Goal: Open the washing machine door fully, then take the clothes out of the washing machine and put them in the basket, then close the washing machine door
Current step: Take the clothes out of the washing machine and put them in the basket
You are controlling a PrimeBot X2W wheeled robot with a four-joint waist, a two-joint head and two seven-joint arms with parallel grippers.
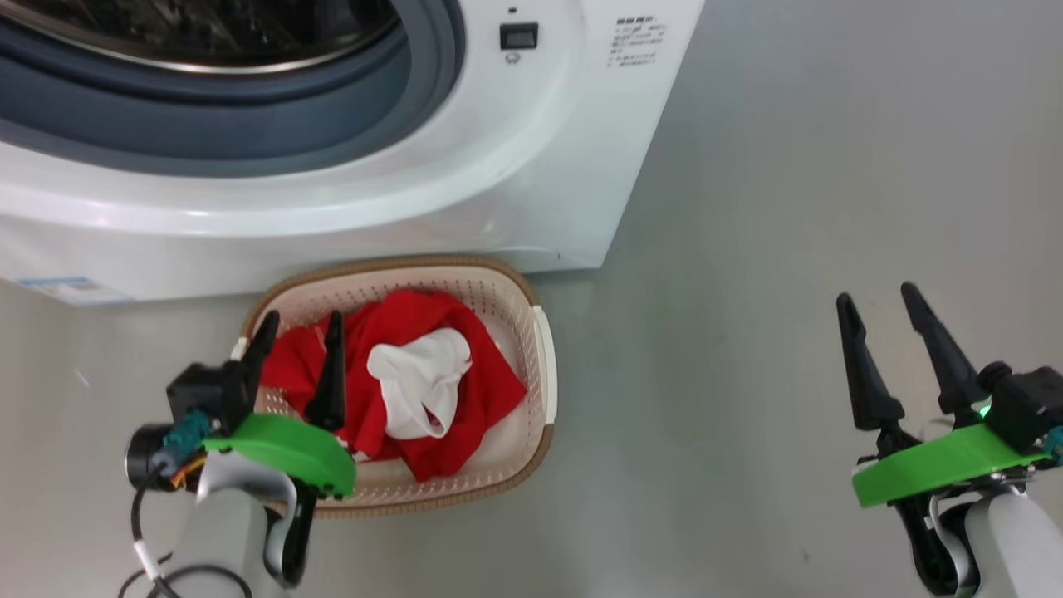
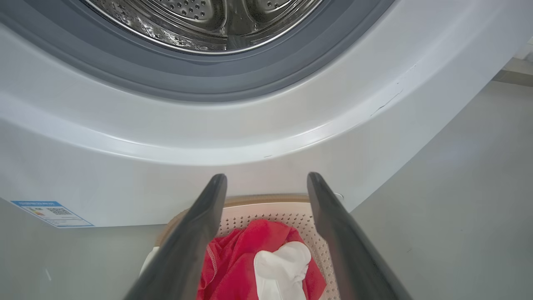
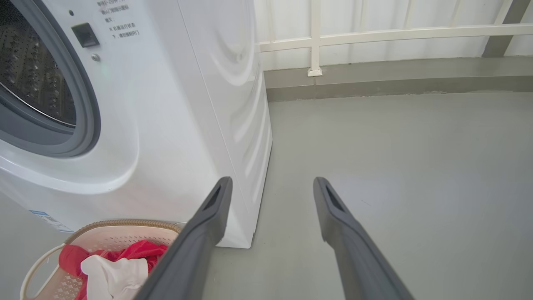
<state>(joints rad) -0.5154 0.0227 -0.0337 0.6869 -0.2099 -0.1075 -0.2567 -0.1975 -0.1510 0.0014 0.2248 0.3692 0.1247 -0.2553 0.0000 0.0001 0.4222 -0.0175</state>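
The washing machine (image 1: pixel 531 166) stands on the grey floor (image 1: pixel 747 332) with its round mouth uncovered. The part of the steel drum (image 2: pixel 208 21) I can see looks bare, though most of it is hidden from me. So, as I read it, the unloading is done and shutting the door is what's left.

The basket (image 1: pixel 544 349) sits on the floor right against the foot of the machine, under the mouth. The clothes (image 1: pixel 465 390) are heaped inside it, red fabric with a white piece (image 1: pixel 419 382) on top.

Now the left gripper (image 1: pixel 302 316): it hangs over the basket's left end, fingers spread wide, holding nothing. One finger sits right over the red fabric. That's the worry! If it rises carelessly, a fingertip could catch a fold and pull cloth over the rim onto the floor.

The right gripper (image 1: pixel 876 292) hovers over bare floor well to the right, also wide open and empty.

Other risks: a stray garment deep in the drum, or an arm knocking the basket on the way to the door.
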